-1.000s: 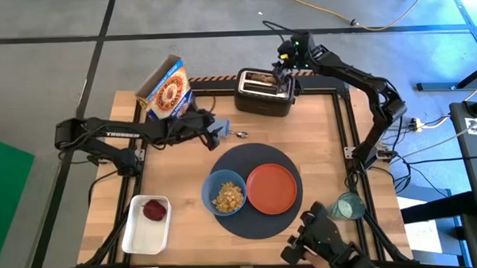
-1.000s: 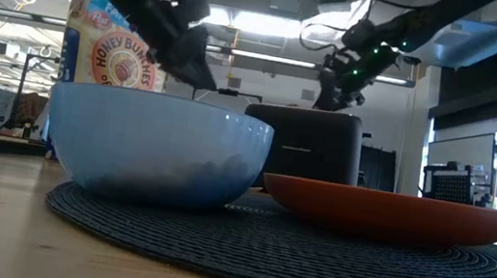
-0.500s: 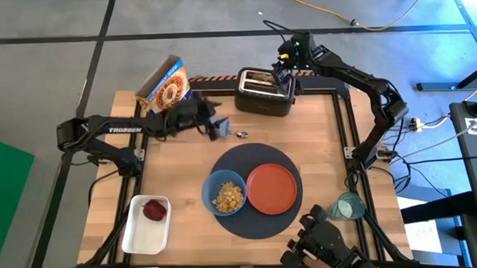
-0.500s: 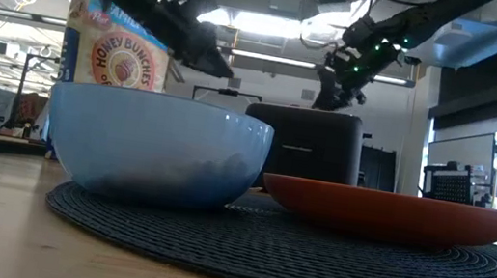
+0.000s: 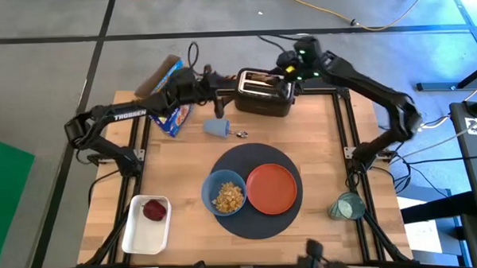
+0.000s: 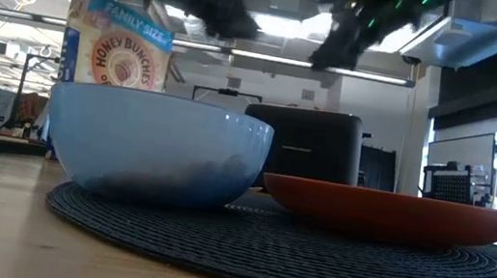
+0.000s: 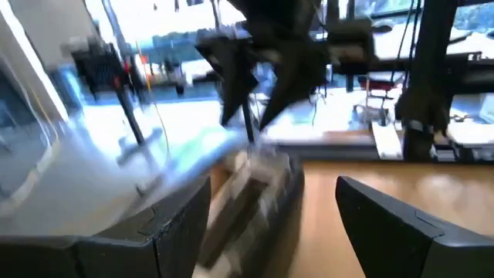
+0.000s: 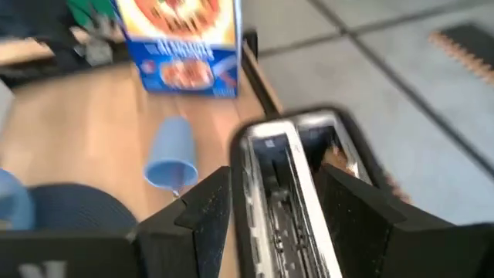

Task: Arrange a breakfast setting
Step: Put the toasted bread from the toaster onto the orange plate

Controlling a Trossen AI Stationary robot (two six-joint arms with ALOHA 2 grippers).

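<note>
The fingers of both grippers stand apart with nothing between them. In the high view the left gripper [image 5: 211, 81] hangs beside the black toaster [image 5: 263, 92] at the table's far edge, and the right gripper [image 5: 290, 71] hovers over the toaster's other end. A brown toast slice [image 5: 258, 75] sits in a slot. A cereal box [image 5: 167, 97] stands under the left arm; a light blue cup [image 5: 216, 128] lies on its side, a metal spoon [image 5: 242, 135] just beside it. The dark placemat [image 5: 255, 157] holds the blue bowl [image 5: 224, 193] and orange plate [image 5: 271, 188], side by side. A red fruit [image 5: 154, 209] lies in the white tray [image 5: 146, 235]; the teal glass [image 5: 346, 206] stands at the near right corner. The low view shows bowl, plate and toaster on the mat line, both arms blurred above. The left wrist view is blurred. The right wrist view looks into the toaster's 2 slots, toast in 1.
</note>
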